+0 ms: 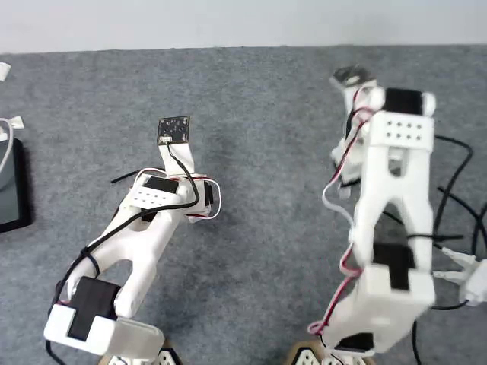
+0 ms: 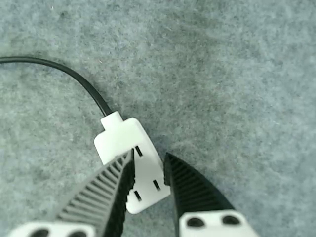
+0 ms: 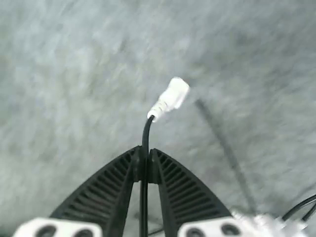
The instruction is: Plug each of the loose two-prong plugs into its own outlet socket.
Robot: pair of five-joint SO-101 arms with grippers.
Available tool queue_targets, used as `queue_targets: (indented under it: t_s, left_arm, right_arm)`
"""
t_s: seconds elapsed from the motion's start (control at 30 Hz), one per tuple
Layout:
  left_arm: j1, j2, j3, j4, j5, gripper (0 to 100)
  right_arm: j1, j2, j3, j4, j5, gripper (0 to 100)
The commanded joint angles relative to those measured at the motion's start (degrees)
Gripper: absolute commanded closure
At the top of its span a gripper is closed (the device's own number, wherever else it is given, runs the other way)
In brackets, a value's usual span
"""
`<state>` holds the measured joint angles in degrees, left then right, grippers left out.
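A white outlet socket [image 2: 140, 170] with slot pairs lies on the grey carpet, its black cord [image 2: 64, 71] trailing away. My left gripper [image 2: 148, 160] has its ribbed black fingers closed over the socket. In the high view the left arm [image 1: 144, 228] leans down to the carpet and hides the socket. My right gripper [image 3: 144, 155] is shut on the black cord of a small white plug [image 3: 173, 95], which hangs beyond the fingertips above the carpet. The right arm [image 1: 392, 190] stands raised at the right.
A dark flat device [image 1: 11, 190] lies at the table's left edge. Black and white cables [image 1: 456, 258] bunch at the right beside the right arm. Another black cable [image 3: 222, 143] runs across the carpet below the plug. Grey carpet lies open between the arms.
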<state>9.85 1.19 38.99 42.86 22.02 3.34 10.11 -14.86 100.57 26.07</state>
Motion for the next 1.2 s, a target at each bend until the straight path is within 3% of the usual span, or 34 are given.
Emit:
queue_targets:
  t_s: [0.0,0.33,0.47,0.63,0.87,1.17]
  left_arm:
    - [-1.1,0.4,1.7,1.1,-0.2,99]
    - [-0.9,0.4,1.8,1.1,-0.3,99]
    - [-0.7,0.4,1.8,1.1,-0.3,99]
    - [-0.6,0.4,1.7,1.1,-2.3,99]
    - [-0.6,0.4,1.7,1.1,-2.4,99]
    - [-0.6,0.4,1.7,1.1,-2.5,99]
  right_arm:
    - [-4.5,-8.6,10.8,2.5,-0.6,99.0]
    - [-7.0,3.9,12.9,-12.3,-5.0,98.2]
    - [-8.7,9.5,10.7,-16.5,-5.4,87.5]
    - [-11.7,13.4,1.7,-15.4,-5.4,74.2]
    - [-14.5,14.9,-15.3,-12.4,-5.4,73.4]
    - [-10.5,14.5,-31.7,-12.3,-5.3,73.5]
